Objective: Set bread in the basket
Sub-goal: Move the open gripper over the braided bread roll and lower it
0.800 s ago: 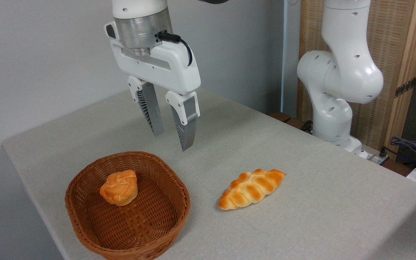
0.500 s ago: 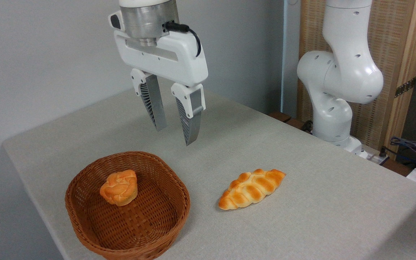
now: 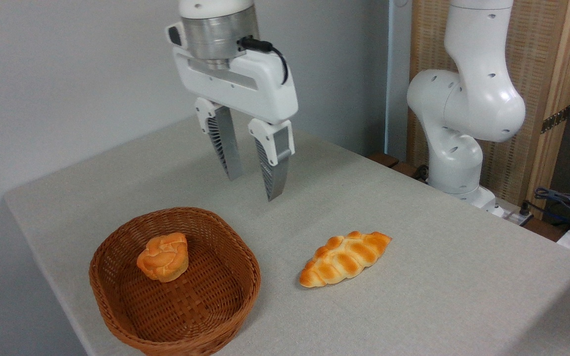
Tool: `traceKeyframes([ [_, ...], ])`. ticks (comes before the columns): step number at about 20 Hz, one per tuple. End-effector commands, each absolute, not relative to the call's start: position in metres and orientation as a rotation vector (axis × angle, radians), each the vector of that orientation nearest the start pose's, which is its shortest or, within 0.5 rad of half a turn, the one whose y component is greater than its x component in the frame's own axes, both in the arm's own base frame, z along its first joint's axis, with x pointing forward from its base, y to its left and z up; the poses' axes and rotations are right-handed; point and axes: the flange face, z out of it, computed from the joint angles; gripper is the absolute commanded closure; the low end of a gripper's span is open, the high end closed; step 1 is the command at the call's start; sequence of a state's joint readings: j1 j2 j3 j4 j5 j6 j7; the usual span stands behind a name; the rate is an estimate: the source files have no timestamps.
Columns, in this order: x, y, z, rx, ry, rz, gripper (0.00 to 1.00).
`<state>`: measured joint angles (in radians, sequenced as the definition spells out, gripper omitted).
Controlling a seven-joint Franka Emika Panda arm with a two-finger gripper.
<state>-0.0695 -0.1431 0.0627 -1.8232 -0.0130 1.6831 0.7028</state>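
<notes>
A long braided loaf of bread [image 3: 345, 258], golden yellow with orange-brown toasted bumps and pointy ends, lies flat on the grey cloth-covered desk [image 3: 413, 296]. It sits near the middle of the desk, a bit toward the front edge. It is slanted, with one end pointing to the front left and the other to the back right. Nothing is touching it.

To the left of the loaf, apart from it, is a shallow brown woven wicker basket [image 3: 235, 287] with rounded corners. The basket stands by the front left edge of the desk. Inside it, toward its back left part, sits a small round orange bun [image 3: 163, 256] shaped like a muffin.

The white robot gripper [image 3: 255, 185] with two grey ribbed fingers [image 3: 226, 148] hangs in the air above the desk. It is behind the gap between the basket and the loaf, and it points down. Its two fingers are apart with a gap between them, and they hold nothing.

The white robot arm [image 3: 468, 109] stands past the right back edge of the desk, in front of a wooden woven panel [image 3: 537, 64].
</notes>
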Motion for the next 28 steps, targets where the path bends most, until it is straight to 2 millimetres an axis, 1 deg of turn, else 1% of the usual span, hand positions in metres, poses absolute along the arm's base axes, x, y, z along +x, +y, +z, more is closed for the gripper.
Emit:
traceKeyframes([
  [1,0.462,0.028,0.576,-2.950,1.159,-0.065,0.00],
  [6,0.414,0.053,0.533,-2.932,1.232,-0.053,0.00],
  [8,0.406,0.055,0.508,-2.930,1.266,-0.023,0.00],
  [11,0.402,0.054,0.477,-2.926,1.269,-0.018,0.00],
  [12,0.401,0.054,0.469,-2.922,1.271,-0.018,0.00],
  [15,0.400,0.056,0.457,-2.889,1.281,-0.008,0.00],
  [18,0.397,0.055,0.438,-2.887,1.282,-0.009,0.00],
  [20,0.395,0.055,0.429,-2.866,1.289,-0.002,0.00],
  [22,0.393,0.056,0.424,-2.846,1.301,0.024,0.00],
  [26,0.394,0.055,0.415,-2.855,1.307,0.050,0.00],
  [28,0.396,0.053,0.406,-2.849,1.314,0.049,0.01],
])
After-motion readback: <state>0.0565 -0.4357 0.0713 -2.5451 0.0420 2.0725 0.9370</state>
